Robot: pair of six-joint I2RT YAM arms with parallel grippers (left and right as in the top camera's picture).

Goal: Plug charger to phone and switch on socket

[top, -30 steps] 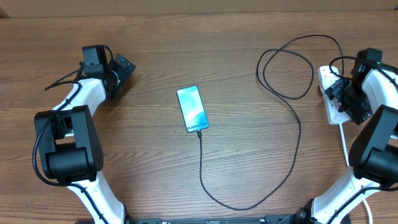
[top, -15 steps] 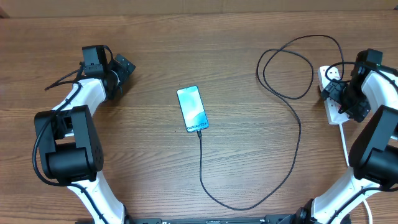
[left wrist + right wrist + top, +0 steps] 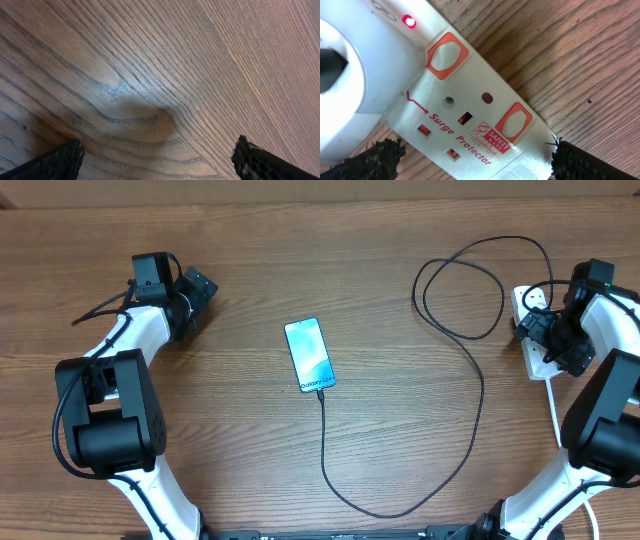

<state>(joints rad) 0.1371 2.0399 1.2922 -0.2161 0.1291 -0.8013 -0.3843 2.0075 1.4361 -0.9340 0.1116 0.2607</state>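
One small red light [image 3: 409, 21] glows on the socket [image 3: 470, 117], just beside the orange switch [image 3: 447, 55] nearest the white plug [image 3: 355, 75], so the strip looks powered. The main risk sits right above it. The right gripper [image 3: 477, 159] hangs close over the strip with its jaws spread wide and nothing between them. A careless dip could rock that switch back off or press the second orange one. Whether a finger touches the casing, I cannot tell.

The strip is light and lies at the right edge of the table [image 3: 250, 260], so a sideways nudge could slide it and tug the charger [image 3: 478, 395]. The cable's loops lie near the right arm, and a snag there could pull the tip out of the phone [image 3: 309, 355]. The phone lies face up mid-table with the cable meeting its near end; how firmly it is seated is too small to judge.

The left gripper [image 3: 157, 157], jaws also wide and empty, hovers over bare wood well apart and threatens little.
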